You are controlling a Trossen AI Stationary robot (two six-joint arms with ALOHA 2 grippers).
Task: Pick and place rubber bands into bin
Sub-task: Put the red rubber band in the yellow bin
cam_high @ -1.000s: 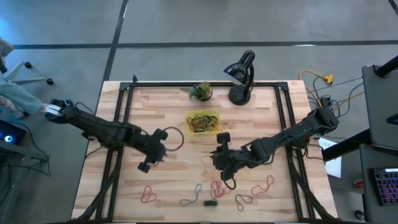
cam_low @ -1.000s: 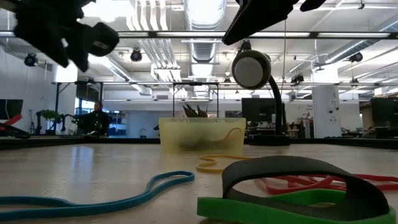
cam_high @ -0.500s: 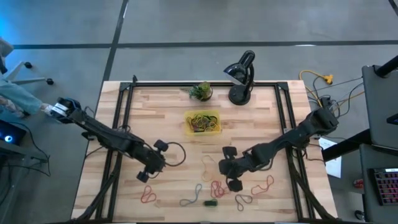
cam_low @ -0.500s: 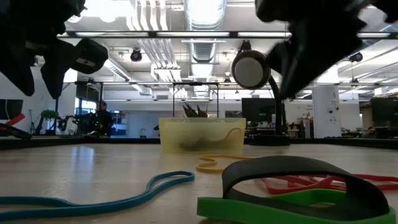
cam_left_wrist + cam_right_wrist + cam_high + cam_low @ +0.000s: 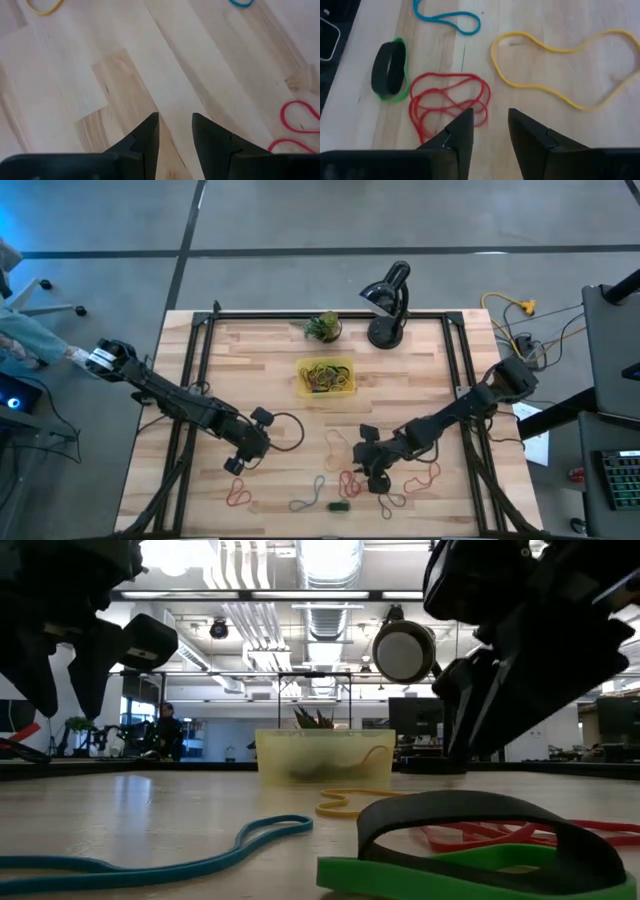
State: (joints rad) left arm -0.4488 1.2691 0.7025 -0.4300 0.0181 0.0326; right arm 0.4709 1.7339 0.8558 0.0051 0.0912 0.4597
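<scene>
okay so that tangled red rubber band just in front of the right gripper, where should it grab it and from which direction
Judging by the right wrist view, take the red rubber band where its strands cross and bunch, coming straight down from above. It lies flat on the table, so only a top pinch works. The right gripper, slightly open, hovers at its edge, clear of the yellow band.

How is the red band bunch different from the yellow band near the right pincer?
In the right wrist view, the red bunch is several strands tangled together, while the yellow band is one single open loop. The yellow band sprawls wider; the red bunch is more compact. The red bunch lies next to a black-and-green band; the yellow band lies alone. Both lie flat on the wooden table.
</scene>
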